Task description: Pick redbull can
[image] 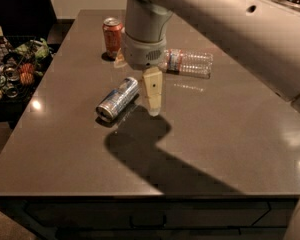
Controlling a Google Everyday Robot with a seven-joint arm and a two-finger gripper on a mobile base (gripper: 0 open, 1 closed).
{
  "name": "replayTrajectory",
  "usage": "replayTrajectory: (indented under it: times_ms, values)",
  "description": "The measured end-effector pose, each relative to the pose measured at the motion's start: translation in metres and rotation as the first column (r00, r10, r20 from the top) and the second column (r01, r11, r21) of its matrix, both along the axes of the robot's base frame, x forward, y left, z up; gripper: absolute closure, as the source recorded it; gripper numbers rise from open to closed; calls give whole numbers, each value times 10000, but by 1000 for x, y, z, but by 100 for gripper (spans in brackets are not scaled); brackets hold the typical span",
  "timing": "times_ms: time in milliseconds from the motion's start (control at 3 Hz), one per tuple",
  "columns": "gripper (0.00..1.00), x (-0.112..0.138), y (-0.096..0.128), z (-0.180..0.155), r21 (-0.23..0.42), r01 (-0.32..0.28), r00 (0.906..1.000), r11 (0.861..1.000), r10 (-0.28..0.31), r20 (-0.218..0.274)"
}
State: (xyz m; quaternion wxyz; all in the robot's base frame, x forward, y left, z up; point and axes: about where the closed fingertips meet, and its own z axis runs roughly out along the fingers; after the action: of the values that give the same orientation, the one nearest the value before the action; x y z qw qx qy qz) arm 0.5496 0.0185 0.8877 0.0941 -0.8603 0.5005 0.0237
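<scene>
Camera view, single frame.

- The table is seen from above and in front; the top is brown and glossy, with drawer fronts under the near edge.
- The redbull can is found lying on its side on the table, left of centre. Its silver end is turned toward the near-left corner, and its blue-and-silver body runs back toward the far right.
- The gripper is held pointing down over the table, just beside the far-right end of the redbull can. Its cream-coloured tip is seen near the table top. Contact with the can cannot be confirmed.
- Whether the gripper is open or closed cannot be told from this view. Nothing is seen held by it, and the redbull can is supported by the table alone.
- The arm is seen entering from the upper right, pale grey, ending in a round wrist above the gripper.
- A red-orange soda can is noted upright at the far left of the table, well apart from the redbull can.
- A clear plastic water bottle is noted lying on its side behind the wrist, its left end hidden by it.
- A dark shadow of the arm is cast on the table below the gripper.
- A wire basket with mixed packets is seen off the left edge of the table.
</scene>
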Motion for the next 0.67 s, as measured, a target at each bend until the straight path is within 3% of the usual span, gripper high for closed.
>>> replayTrajectory:
  times_ms: [667]
  values:
    - [0,-12,38,-17,-16,-1019,9942,9948,1017,-347]
